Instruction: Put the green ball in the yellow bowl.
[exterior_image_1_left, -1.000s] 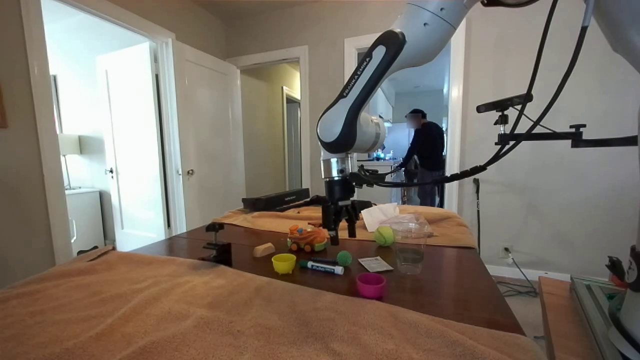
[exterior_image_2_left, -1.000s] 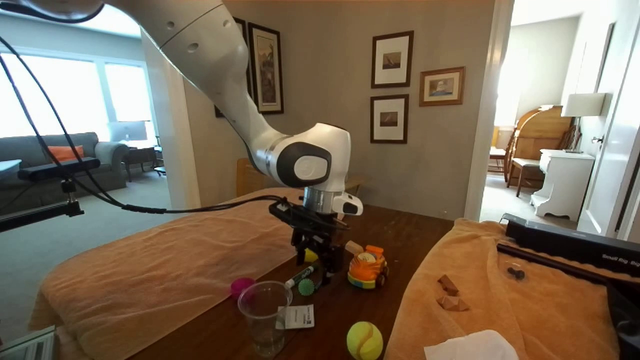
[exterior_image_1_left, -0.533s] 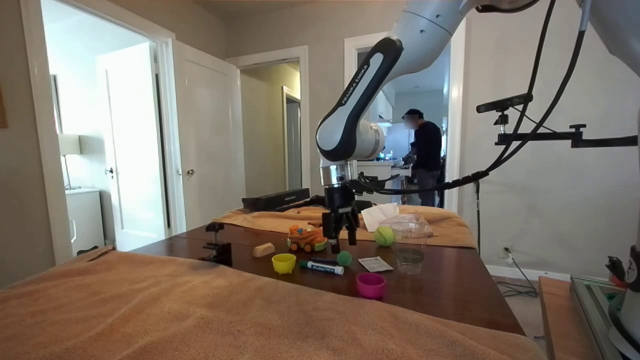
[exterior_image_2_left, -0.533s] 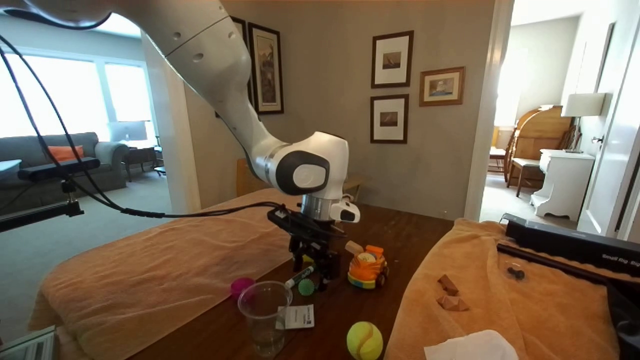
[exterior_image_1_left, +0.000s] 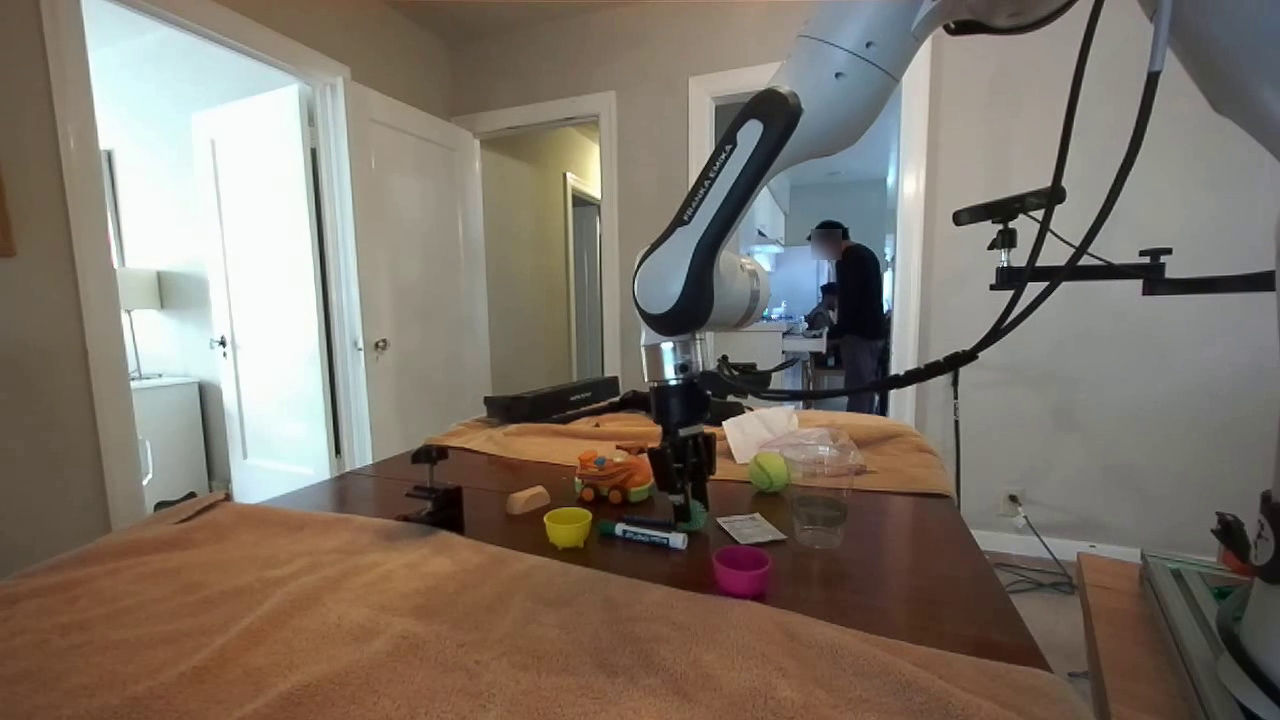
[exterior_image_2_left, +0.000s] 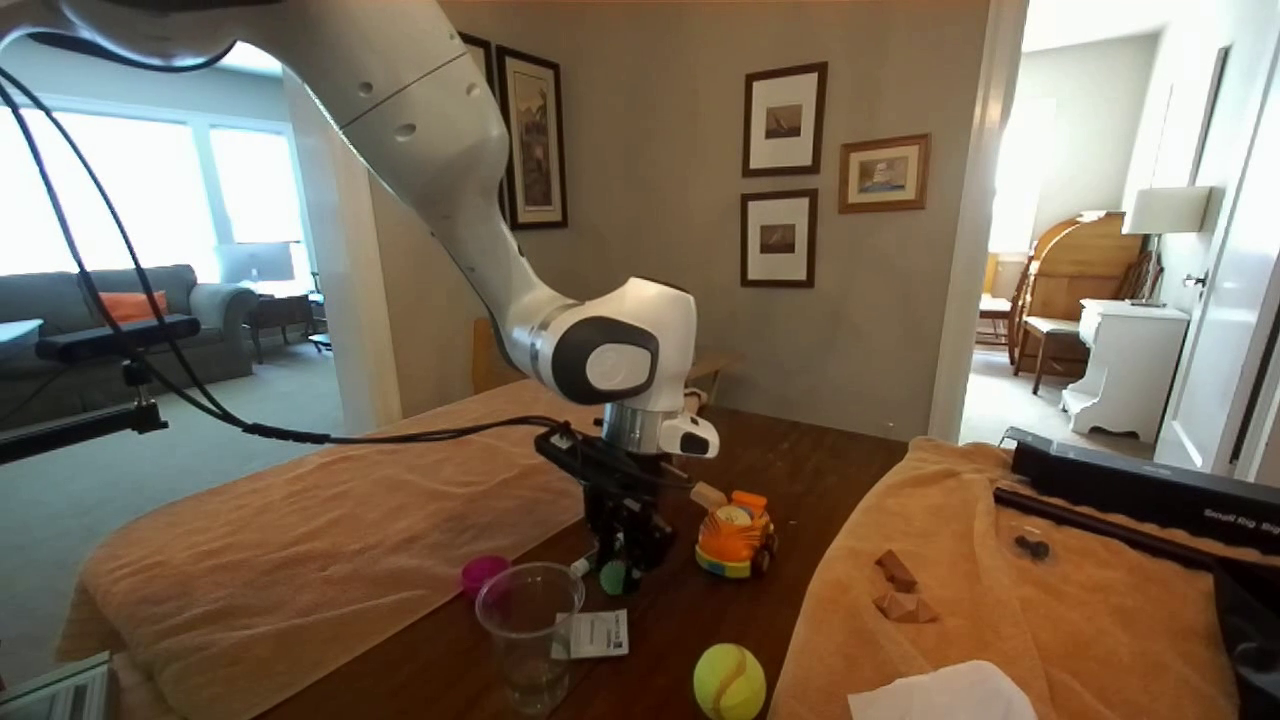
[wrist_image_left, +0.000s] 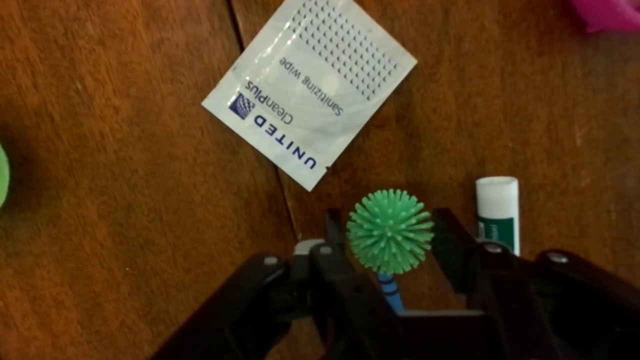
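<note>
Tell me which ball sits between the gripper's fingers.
The small, spiky green ball; the larger tennis ball is yellow-green and lies well apart from the gripper.

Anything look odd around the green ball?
Yes: in the wrist view, a blue stick with dark bands appears to join the green ball, odd for a loose ball. I can't tell if it's attached; it might lift too. Nothing looks spilled or damaged.
</note>
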